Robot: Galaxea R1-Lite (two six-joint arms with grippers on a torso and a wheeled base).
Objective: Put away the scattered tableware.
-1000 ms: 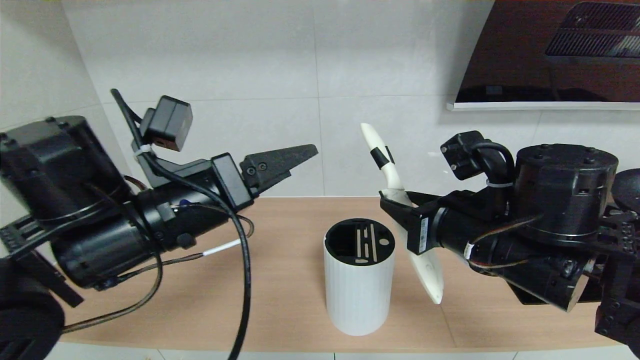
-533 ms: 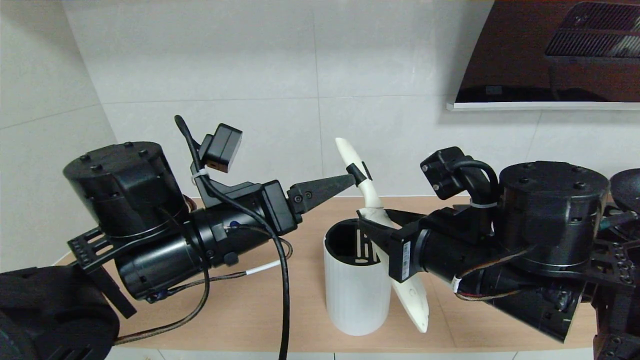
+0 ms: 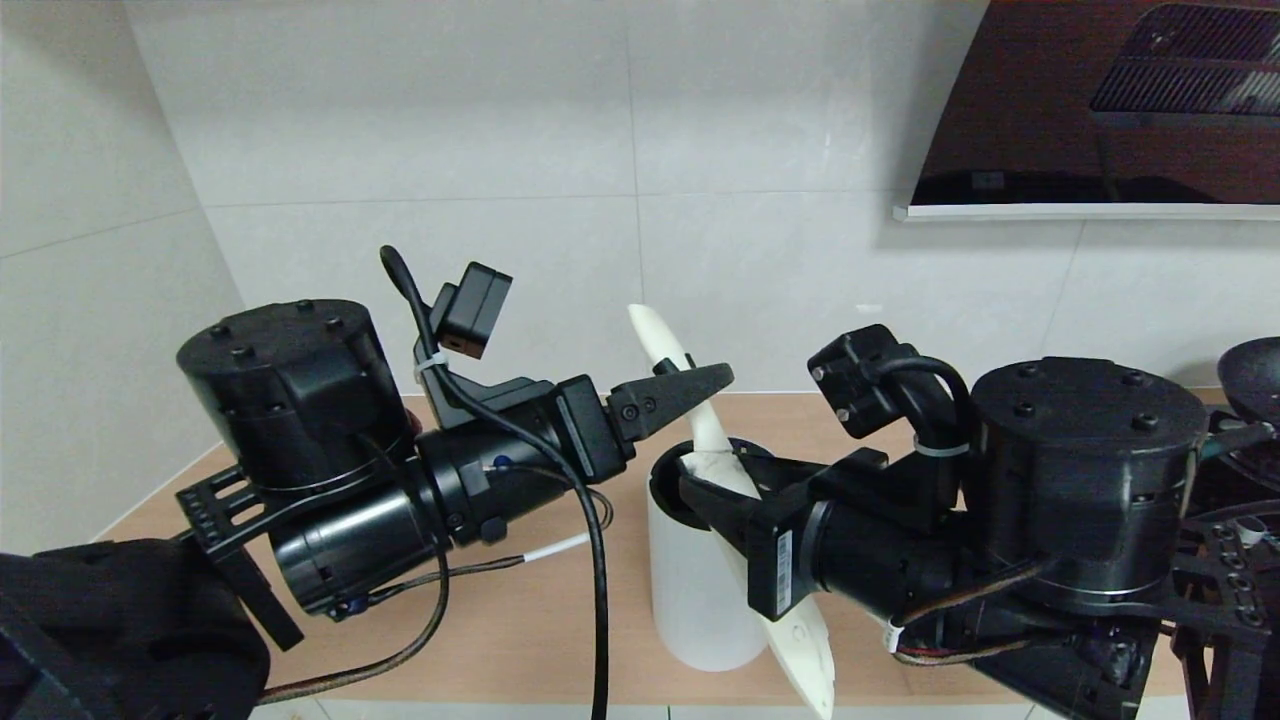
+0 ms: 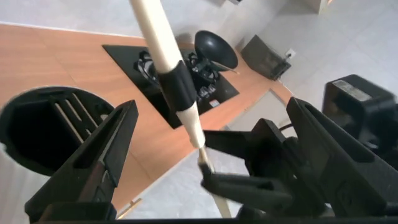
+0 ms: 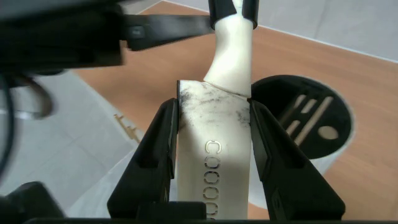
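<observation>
The white spatula [image 3: 712, 440] is held tilted in the air in front of the holder [image 3: 690, 600], pinched at its blade by the right claw [image 3: 715, 485]. The left claw [image 4: 205, 124] is spread astride the handle. This looks like a handover. Next, the left should close squarely before the right lets go.

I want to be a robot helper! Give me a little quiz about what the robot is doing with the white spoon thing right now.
1. True or false: the right gripper is shut on the white spatula.
2. What colour is the band around the spatula's handle? A red, B black, C green.
3. Fill in the gap: the left gripper, with one jaw on each side of the handle, is ____ (open or shut).
Key: 1 true; 2 B; 3 open.
</observation>
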